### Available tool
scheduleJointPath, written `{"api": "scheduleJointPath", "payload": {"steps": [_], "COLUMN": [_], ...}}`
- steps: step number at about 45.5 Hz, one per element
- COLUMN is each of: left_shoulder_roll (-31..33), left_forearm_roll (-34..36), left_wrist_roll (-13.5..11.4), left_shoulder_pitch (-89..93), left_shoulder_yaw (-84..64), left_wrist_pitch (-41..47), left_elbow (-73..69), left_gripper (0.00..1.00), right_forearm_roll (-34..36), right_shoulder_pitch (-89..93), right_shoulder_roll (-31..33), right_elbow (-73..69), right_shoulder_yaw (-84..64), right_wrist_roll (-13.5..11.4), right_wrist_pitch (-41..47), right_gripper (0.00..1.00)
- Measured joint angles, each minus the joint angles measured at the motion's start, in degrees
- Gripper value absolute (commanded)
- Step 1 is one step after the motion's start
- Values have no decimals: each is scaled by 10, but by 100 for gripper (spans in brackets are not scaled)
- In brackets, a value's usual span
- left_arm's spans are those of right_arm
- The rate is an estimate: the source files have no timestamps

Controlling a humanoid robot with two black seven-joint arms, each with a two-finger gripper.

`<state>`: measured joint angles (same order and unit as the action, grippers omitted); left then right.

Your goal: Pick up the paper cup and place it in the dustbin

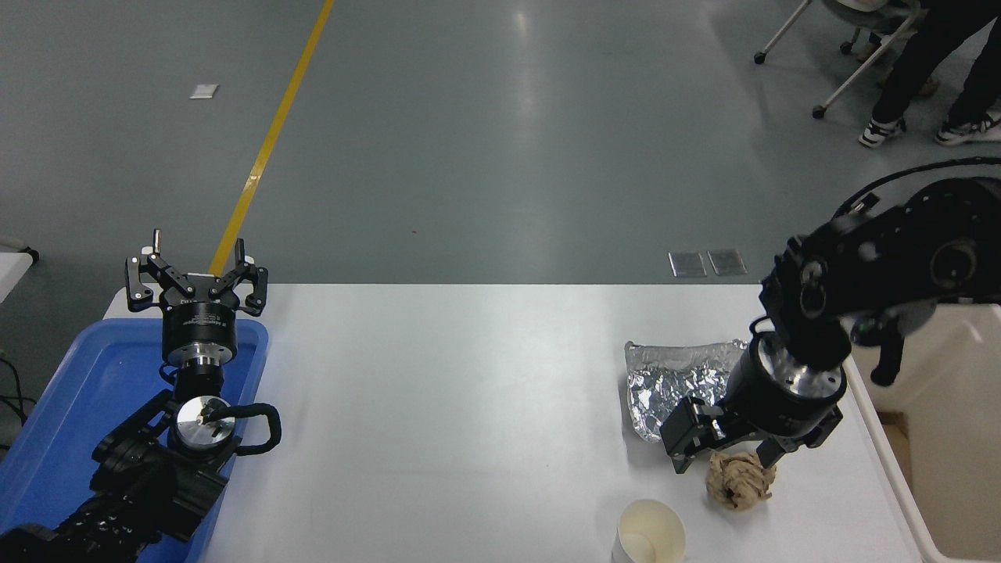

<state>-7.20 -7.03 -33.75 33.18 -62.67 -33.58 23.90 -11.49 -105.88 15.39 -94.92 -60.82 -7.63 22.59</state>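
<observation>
The white paper cup (650, 533) stands upright at the table's near edge, right of centre, its cream inside showing. The beige dustbin (950, 438) stands past the table's right edge. My right gripper (723, 456) is open and empty, well above the table just behind the cup, its fingers high above a crumpled brown paper ball (739, 482). My left gripper (195, 270) is open and parked at the far left over the blue tray.
A crinkled silver foil tray (674, 377) lies behind the right gripper, partly hidden by the arm. A blue tray (70, 407) sits at the table's left end. A person's legs and a chair base (931, 70) are on the floor at top right.
</observation>
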Motion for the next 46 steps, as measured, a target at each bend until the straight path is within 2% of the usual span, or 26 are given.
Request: {"api": "scheduleJointPath", "payload": {"steps": [13,17,24,27,31,32,33,46], "left_shoulder_roll": [0,0,0,0,0,0,0,0], "left_forearm_roll": [0,0,0,0,0,0,0,0], "left_wrist_roll": [0,0,0,0,0,0,0,0], "left_shoulder_pitch": [0,0,0,0,0,0,0,0], "left_shoulder_yaw": [0,0,0,0,0,0,0,0], "left_wrist_pitch": [0,0,0,0,0,0,0,0], "left_elbow": [0,0,0,0,0,0,0,0], "left_gripper": [99,99,99,99,99,99,99,99], "right_forearm_roll": [-21,-23,-23,-23,-22,-22,-22,-24], "right_shoulder_pitch": [99,119,147,157,166,168,170,176], "right_shoulder_roll": [-24,-29,-39,-42,-45,-45,-46,-45], "right_elbow": [17,21,28,30,32,33,33,30], "right_shoulder_yaw": [8,9,9,9,8,7,6,-4], "right_wrist_roll": [-1,-1,-1,-1,0,0,0,0], "right_wrist_pitch": [-75,-95,-140,-161,-185,-190,-195,-219], "right_gripper": [100,96,67,39,27,20,0,0]}}
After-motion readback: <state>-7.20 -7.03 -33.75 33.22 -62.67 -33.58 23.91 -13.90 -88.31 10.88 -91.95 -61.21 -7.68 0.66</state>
